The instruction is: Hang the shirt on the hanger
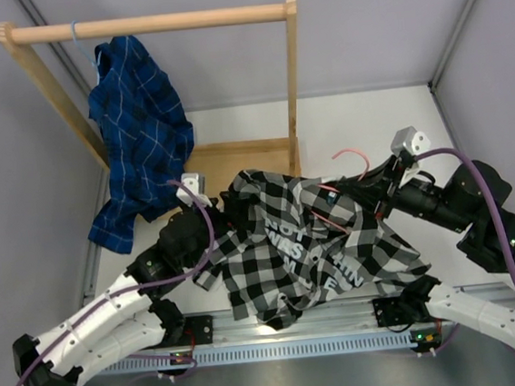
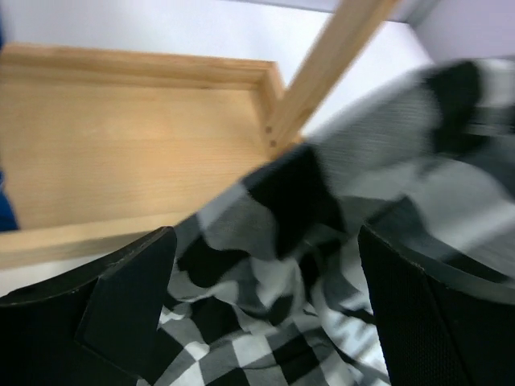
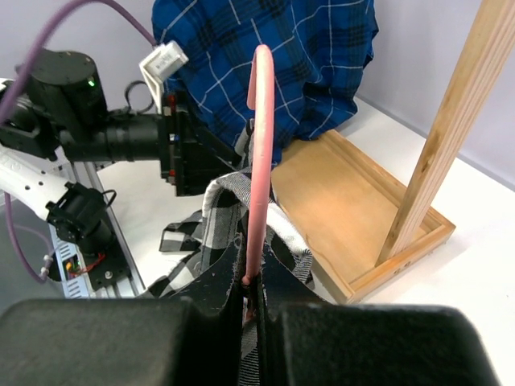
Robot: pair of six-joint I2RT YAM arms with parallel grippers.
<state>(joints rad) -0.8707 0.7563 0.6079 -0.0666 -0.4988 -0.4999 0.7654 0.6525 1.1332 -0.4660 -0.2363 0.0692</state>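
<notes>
The black-and-white check shirt (image 1: 308,247) hangs bunched between my two arms above the table's front. It fills the lower and right part of the left wrist view (image 2: 322,201) and shows in the right wrist view (image 3: 217,217). The pink wire hanger (image 3: 259,145) rises from my right gripper (image 3: 251,289), which is shut on its wire with shirt fabric around it. From above, its hook (image 1: 352,155) sticks out beside my right gripper (image 1: 376,189). My left gripper (image 2: 264,249) is open, fingers wide apart, with shirt fabric lying loose between them. It sits at the shirt's left edge (image 1: 213,206).
A wooden rack stands at the back: top bar (image 1: 150,24), right post (image 1: 293,89), base tray (image 1: 236,158). A dark blue grid shirt (image 1: 137,122) hangs from its left end. The post (image 3: 451,137) and tray (image 3: 346,209) are close to my right gripper.
</notes>
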